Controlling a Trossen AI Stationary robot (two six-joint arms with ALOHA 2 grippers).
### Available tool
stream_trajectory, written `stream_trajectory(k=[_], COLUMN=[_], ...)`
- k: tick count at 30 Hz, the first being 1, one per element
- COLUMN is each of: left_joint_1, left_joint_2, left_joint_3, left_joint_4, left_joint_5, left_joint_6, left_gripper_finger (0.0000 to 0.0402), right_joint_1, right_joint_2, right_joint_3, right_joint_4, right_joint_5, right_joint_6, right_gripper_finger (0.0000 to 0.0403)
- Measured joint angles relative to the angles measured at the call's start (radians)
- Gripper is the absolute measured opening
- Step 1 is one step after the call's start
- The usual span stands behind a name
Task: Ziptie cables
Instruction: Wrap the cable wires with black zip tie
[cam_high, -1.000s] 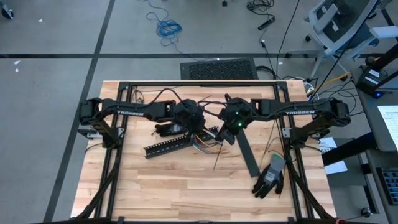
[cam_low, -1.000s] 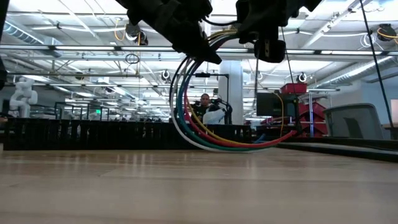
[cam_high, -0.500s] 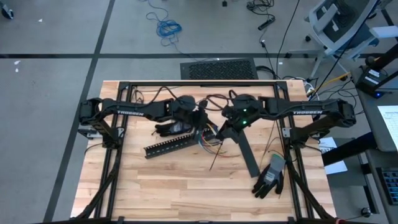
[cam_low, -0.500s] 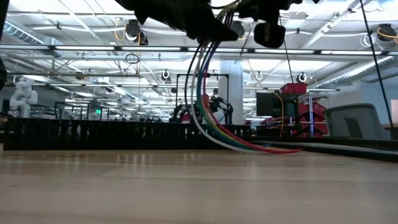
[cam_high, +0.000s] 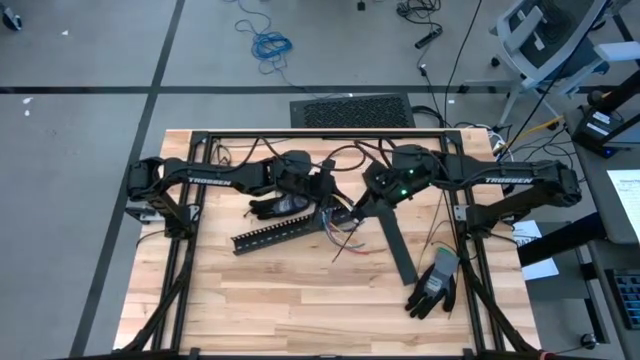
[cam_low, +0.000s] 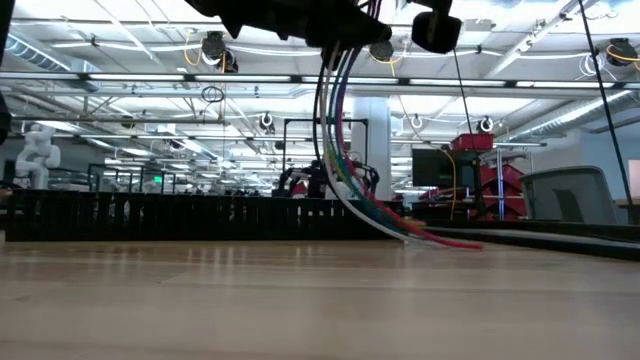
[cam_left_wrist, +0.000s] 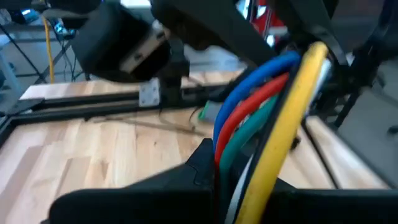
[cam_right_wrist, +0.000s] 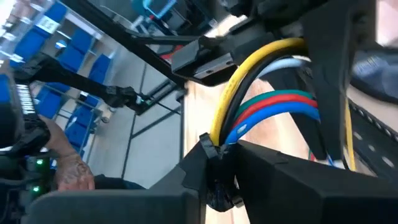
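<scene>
Mid-step: cables (cam_low: 335, 130) hang in a loop above table (cam_high: 280, 310) centre, tails trailing onto the wood right of the black slotted duct (cam_high: 275, 232). Left gripper (cam_high: 325, 197) is clamped tight on the bundle's upper end. Right gripper (cam_high: 372, 200) sits just right of it at the same bundle; fingers look close together, but grip or release is unclear. No ziptie is visible around the wires. Next move, probably: right gripper re-grips and gathers the strands.

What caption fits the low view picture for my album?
Colourful cables hang from dark robot arms at the top down to the wooden table, their ends trailing right beside a black slotted duct.
</scene>
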Motion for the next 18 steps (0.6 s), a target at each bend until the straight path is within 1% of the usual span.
stream_trajectory(k=[7,10,15,18], left_joint_1=[-0.005,-0.01,-0.015,-0.014], left_joint_2=[0.0,-0.001,-0.001,-0.001], left_joint_3=[0.0,0.0,0.0,0.002], left_joint_4=[0.014,0.015,0.014,0.018], left_joint_5=[0.014,0.019,0.043,0.084], left_joint_6=[-0.048,-0.082,-0.085,-0.086], left_gripper_finger=[0.001,0.001,0.001,0.001], right_joint_1=[0.0,0.0,0.0,-0.005], right_joint_2=[-0.005,-0.015,-0.032,-0.042], right_joint_3=[0.0,0.0,0.0,-0.001], right_joint_4=[0.077,0.078,0.087,0.111], right_joint_5=[-0.02,-0.025,-0.027,-0.045], right_joint_6=[-0.005,-0.005,-0.005,-0.007], right_gripper_finger=[0.0083,0.0087,0.009,0.009])
